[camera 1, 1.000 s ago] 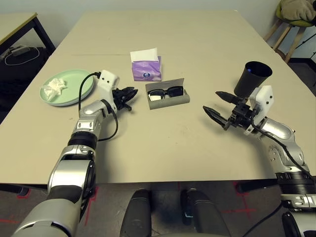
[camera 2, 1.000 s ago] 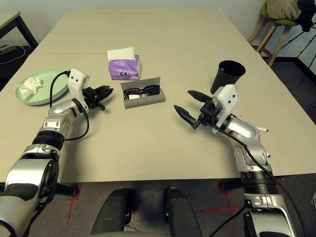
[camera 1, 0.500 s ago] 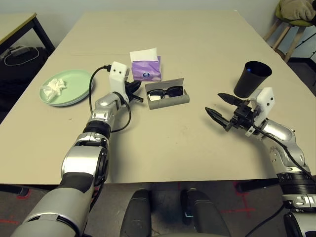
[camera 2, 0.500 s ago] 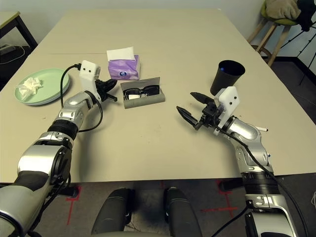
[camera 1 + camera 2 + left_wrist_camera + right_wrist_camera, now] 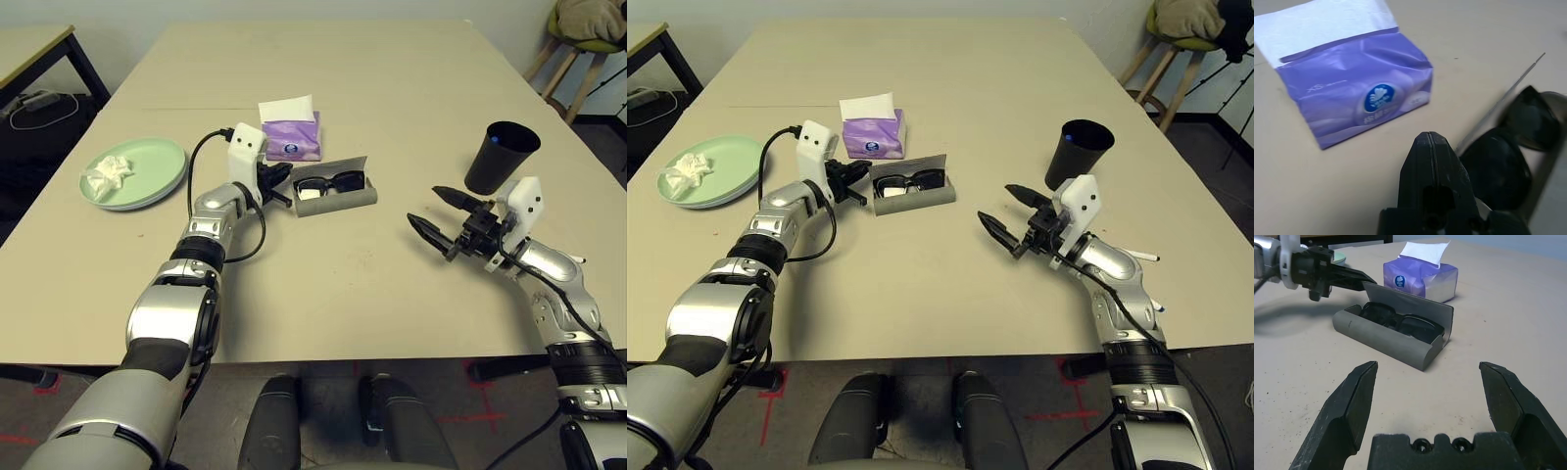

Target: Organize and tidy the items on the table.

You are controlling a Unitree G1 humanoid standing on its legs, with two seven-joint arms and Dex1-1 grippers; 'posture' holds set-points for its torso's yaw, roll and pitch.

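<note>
My left gripper (image 5: 854, 182) is clenched on nothing, its tip at the raised lid of the grey glasses case (image 5: 911, 193), where the black sunglasses (image 5: 909, 182) lie. Pushing carelessly could skid the case across the bench (image 5: 950, 88) away from the purple tissue box (image 5: 872, 135) instead of closing it. My right gripper (image 5: 1007, 212) hangs released, well apart.

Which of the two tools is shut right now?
The left tool, its fingers pressed together beside the glasses case. The right tool is spread wide.
</note>
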